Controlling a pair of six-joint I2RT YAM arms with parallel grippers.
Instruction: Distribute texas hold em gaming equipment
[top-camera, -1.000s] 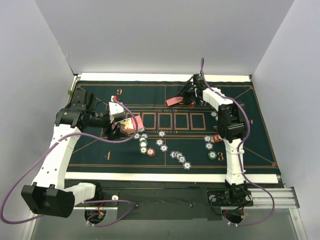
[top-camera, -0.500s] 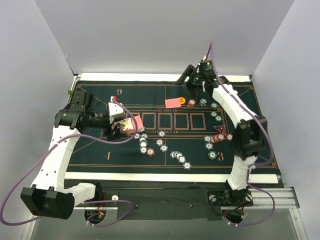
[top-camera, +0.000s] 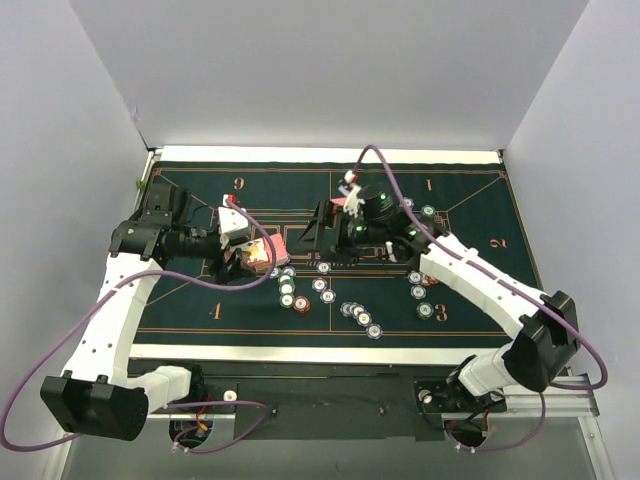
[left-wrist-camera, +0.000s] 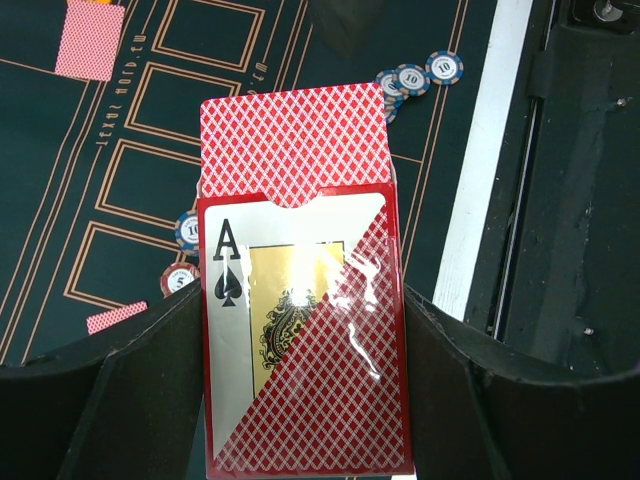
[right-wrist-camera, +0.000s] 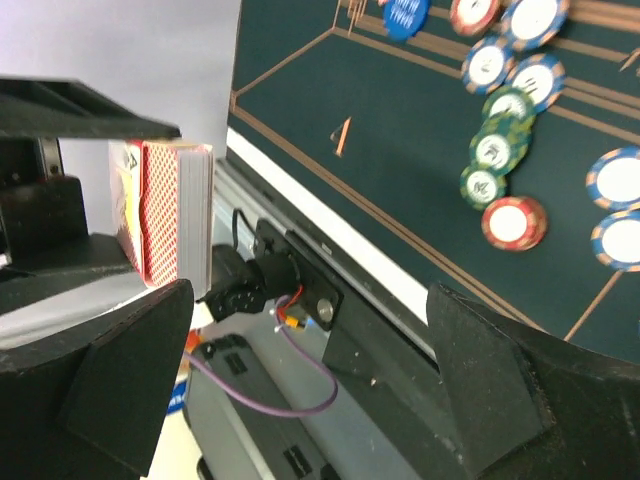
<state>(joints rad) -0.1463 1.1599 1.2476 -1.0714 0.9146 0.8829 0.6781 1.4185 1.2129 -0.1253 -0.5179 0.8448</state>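
Observation:
My left gripper (top-camera: 250, 255) is shut on a deck of red-backed playing cards (left-wrist-camera: 300, 330) in an ace-of-spades case, with cards sticking out of its top, held above the mat's left side. My right gripper (top-camera: 308, 233) is open and empty over the mat's middle, its fingers pointing left at the deck (right-wrist-camera: 165, 210), a short gap away. One red-backed card (left-wrist-camera: 90, 38) lies face down on the mat; in the top view (top-camera: 349, 203) my right arm partly covers it. Poker chips (top-camera: 287, 288) lie scattered along the near half. The orange disc and red marker are hidden.
The dark green felt mat (top-camera: 480, 200) covers the table. More chip clusters lie at centre (top-camera: 362, 316) and right (top-camera: 425, 292). A small card piece (left-wrist-camera: 117, 318) lies on the mat near the left fingers. White walls close in behind and at both sides.
My right arm has swung from the mat's far right back to its middle, toward the deck. The card it was at lies on the mat. The left arm has held still.

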